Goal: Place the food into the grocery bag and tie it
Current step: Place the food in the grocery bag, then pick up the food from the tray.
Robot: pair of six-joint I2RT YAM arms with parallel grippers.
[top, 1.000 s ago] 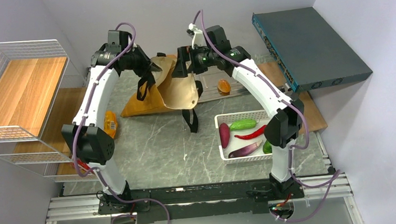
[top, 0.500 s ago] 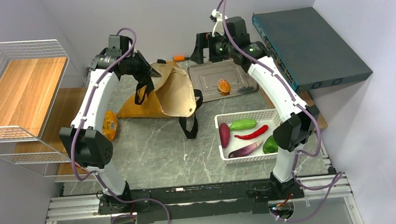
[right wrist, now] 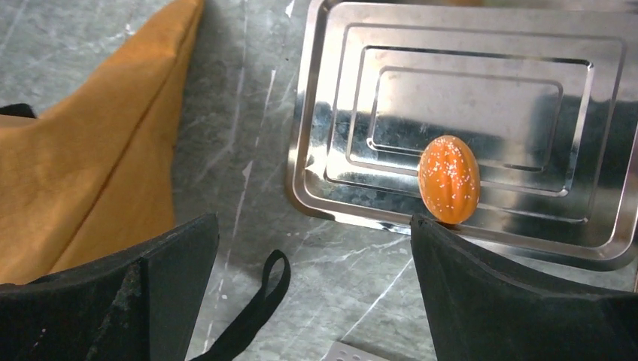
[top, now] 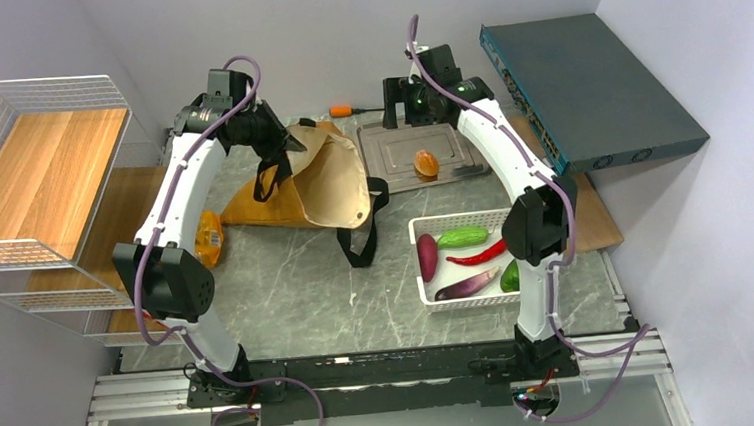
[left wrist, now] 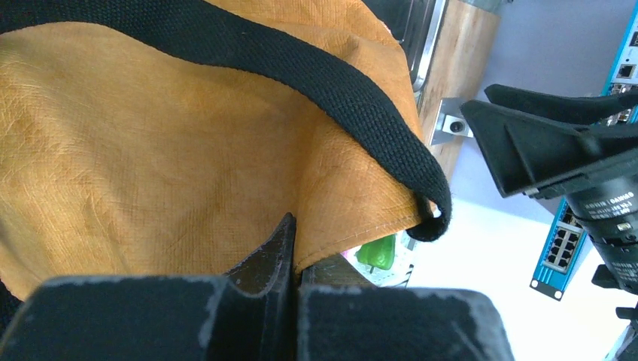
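Note:
The mustard grocery bag (top: 323,182) lies on the table with its cream-lined mouth open to the right and its black straps (top: 360,236) trailing forward. My left gripper (top: 285,144) is shut on the bag's upper rim; the left wrist view shows the fabric (left wrist: 150,150) pinched between the jaws (left wrist: 296,259). My right gripper (top: 393,103) is open and empty above the metal tray (top: 394,157). A golden bread piece (right wrist: 449,178) lies on the tray (right wrist: 466,98). A magenta root (top: 427,257) lies in the white basket (top: 425,300). A yellow packet (top: 210,237) lies at the left.
The basket also holds a green vegetable (top: 463,236), a red chili (top: 476,256), an eggplant (top: 468,285) and a green pepper (top: 509,279). A wire shelf (top: 39,166) stands left, a blue-grey box (top: 585,88) back right. A small orange object (top: 342,110) lies behind the bag.
My right gripper has let go of the bag's rim and moved right and back over the tray. The bag's right side has sagged. My left gripper still holds the rim.

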